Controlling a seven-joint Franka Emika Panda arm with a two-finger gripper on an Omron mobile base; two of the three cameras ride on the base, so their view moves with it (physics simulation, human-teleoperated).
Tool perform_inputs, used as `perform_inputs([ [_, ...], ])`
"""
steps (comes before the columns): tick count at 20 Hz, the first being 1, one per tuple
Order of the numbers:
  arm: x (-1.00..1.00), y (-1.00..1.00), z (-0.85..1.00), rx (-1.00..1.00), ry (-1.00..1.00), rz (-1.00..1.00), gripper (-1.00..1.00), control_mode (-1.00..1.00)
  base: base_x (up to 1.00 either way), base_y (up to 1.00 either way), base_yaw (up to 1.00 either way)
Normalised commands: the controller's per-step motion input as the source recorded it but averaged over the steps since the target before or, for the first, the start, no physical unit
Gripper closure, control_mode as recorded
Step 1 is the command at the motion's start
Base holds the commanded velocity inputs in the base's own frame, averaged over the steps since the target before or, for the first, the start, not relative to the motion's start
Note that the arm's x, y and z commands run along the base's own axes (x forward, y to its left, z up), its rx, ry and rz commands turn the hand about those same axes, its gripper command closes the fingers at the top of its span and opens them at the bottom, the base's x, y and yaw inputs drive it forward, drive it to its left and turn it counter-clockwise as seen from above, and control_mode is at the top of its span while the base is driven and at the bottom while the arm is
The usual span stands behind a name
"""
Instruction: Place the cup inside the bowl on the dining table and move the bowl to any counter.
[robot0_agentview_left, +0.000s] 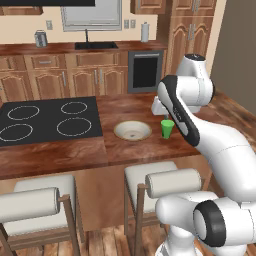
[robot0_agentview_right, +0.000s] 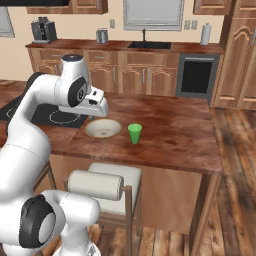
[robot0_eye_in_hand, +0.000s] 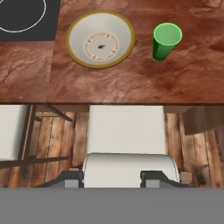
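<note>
In the hand view the gripper (robot0_eye_in_hand: 113, 177) sits at the bottom centre, its two tips spread with nothing between them, above a white stool (robot0_eye_in_hand: 127, 131). The cup (robot0_eye_in_hand: 166, 41) stands upright at the upper right of that view, well apart from the tips. The bowl (robot0_eye_in_hand: 100, 39) lies just left of the cup, top centre, both on the table (robot0_eye_in_hand: 131, 83), beside the cooktop (robot0_eye_in_hand: 26, 19).
</note>
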Motion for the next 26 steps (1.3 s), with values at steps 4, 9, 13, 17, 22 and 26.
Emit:
perform_inputs([
  [4, 0.0, -0.02, 0.0, 0.0, 0.0, 0.0, -1.0, -1.0, 0.0, 0.0, 0.0],
  [9, 0.0, -0.15, -0.02, 0.0, 0.0, 0.0, -1.0, -1.0, 0.0, 0.0, 0.0],
  [13, 0.0, -0.2, -0.01, 0.0, 0.0, 0.0, -1.0, -1.0, 0.0, 0.0, 0.0],
  [17, 0.03, -0.23, 0.0, 0.0, 0.0, 0.0, -1.0, -1.0, 0.0, 0.0, 0.0],
  [22, 0.09, -0.24, 0.0, 0.0, 0.0, 0.0, -1.0, -1.0, 0.0, 0.0, 0.0],
  [26, 0.1, -0.24, 0.0, 0.0, 0.0, 0.0, -1.0, -1.0, 0.0, 0.0, 0.0],
])
